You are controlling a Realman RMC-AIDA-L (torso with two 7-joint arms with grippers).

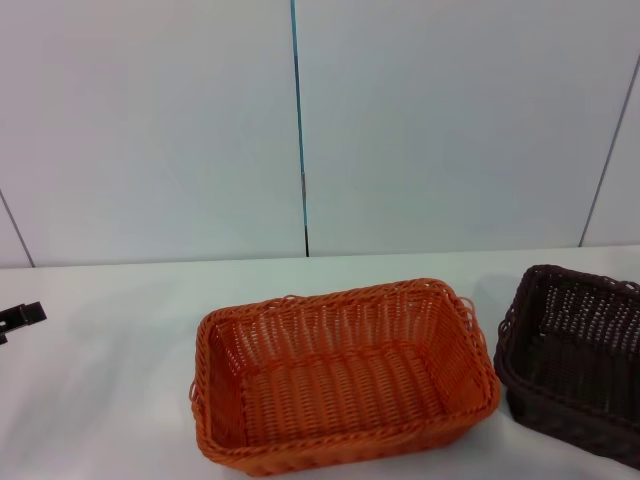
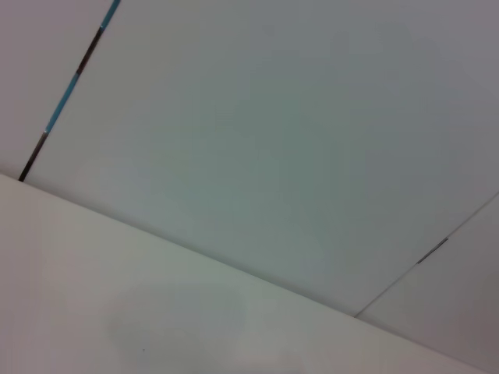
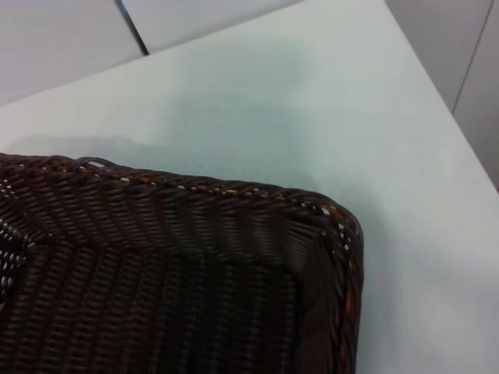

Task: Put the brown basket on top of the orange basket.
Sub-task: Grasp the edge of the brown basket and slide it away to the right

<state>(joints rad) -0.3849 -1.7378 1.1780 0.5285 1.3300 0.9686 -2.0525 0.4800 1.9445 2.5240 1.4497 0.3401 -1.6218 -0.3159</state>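
The orange basket sits upright on the white table at the middle front, with nothing in it. To its right, a small gap apart, stands the brown basket, cut off by the picture's right edge. The right wrist view looks down from close by onto one corner of the brown basket and its braided rim. My right gripper itself shows in no view. A small black part of my left gripper pokes in at the far left edge, low over the table and well away from both baskets.
The white table runs back to a pale panelled wall. The right wrist view shows the table's edge a short way beyond the brown basket. The left wrist view holds only bare table and wall.
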